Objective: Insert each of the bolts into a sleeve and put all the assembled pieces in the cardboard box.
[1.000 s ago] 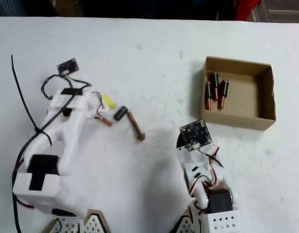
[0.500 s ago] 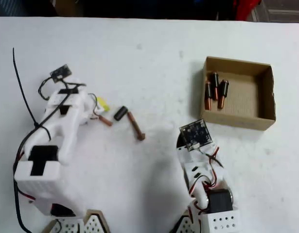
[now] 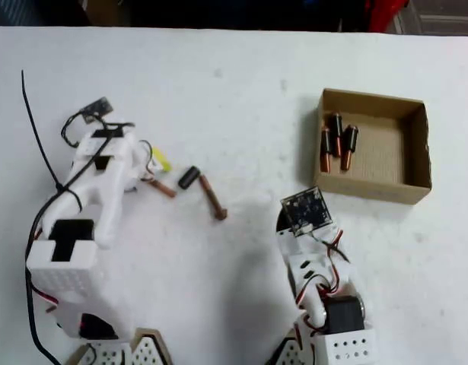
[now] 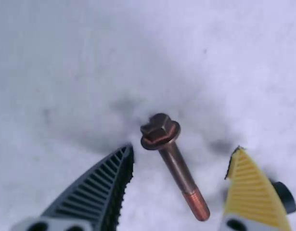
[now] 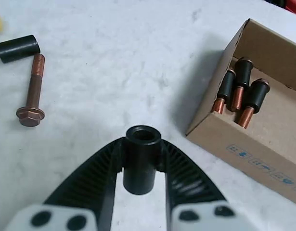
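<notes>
Right pincer (image 5: 142, 150) clamps black hollow sleeve (image 5: 142, 166); left pincer (image 4: 182, 153) straddles copper bolt (image 4: 175, 166).

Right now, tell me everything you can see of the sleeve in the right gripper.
The sleeve is a short black tube, matte like plastic or rubber, its bore open and empty at the visible end. The right gripper is shut on it, ribbed black fingers pressing both sides. The white table lies behind it.
</notes>
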Motion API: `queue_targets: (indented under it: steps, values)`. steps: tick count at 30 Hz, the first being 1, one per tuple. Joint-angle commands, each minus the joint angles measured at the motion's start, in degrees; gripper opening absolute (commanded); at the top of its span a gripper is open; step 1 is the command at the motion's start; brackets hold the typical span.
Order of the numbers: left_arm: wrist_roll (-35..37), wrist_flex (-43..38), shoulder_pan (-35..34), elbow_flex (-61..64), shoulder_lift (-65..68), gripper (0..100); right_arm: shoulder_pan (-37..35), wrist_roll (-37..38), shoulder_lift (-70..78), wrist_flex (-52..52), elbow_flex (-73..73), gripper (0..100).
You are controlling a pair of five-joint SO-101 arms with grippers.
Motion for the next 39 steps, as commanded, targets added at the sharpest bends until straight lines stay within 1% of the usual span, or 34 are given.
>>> queue_targets:
  steps: [1, 8, 12, 17, 21, 25, 27, 30, 35, 37, 39]
  values:
    - [0.44, -0.35, -0.04, -2.37, 0.48, 31, 0.75, 0.00, -0.57, -1.27, -0.62, 1.7]
    - [0.09, -0.62, -0.13, -2.46, 0.48, 9, 0.75, 0.00, -0.57, -1.27, -0.62, 1.7]
    - [0.00, -0.62, -0.13, -2.46, 0.57, 4, 0.75, 0.00, -0.57, -1.27, -0.62, 1.7]
    - [-0.26, -0.35, -0.13, -2.46, 0.57, 2, 0.75, 0.00, -0.57, -1.27, -0.62, 1.7]
    - [-7.56, -0.26, -0.13, -2.46, 0.31, 2, 0.75, 0.00, -0.57, -1.27, -0.62, 1.7]
    - [-18.90, -0.26, -0.13, -2.46, 0.13, 2, 0.75, 0.00, -0.57, -1.27, -0.62, 1.7]
    - [-23.30, -0.26, -0.13, -2.46, 0.13, 2, 0.75, 0.00, -0.57, -1.27, -0.62, 1.7]
    - [-27.25, -0.26, -0.13, -2.46, 0.04, 2, 0.75, 0.00, -0.57, -1.27, -0.62, 1.7]
    - [-30.42, 0.53, 1.19, -2.37, 0.04, 2, 0.66, 0.00, -0.57, -1.27, -0.62, 1.7]
    - [-33.58, 2.90, 1.89, -2.64, -0.04, 2, 0.57, 0.00, -0.57, -1.27, -0.62, 1.7]
    - [-38.42, 5.27, 3.30, -3.87, -0.40, 2, 0.48, 0.00, -0.57, -1.27, -0.53, 1.7]
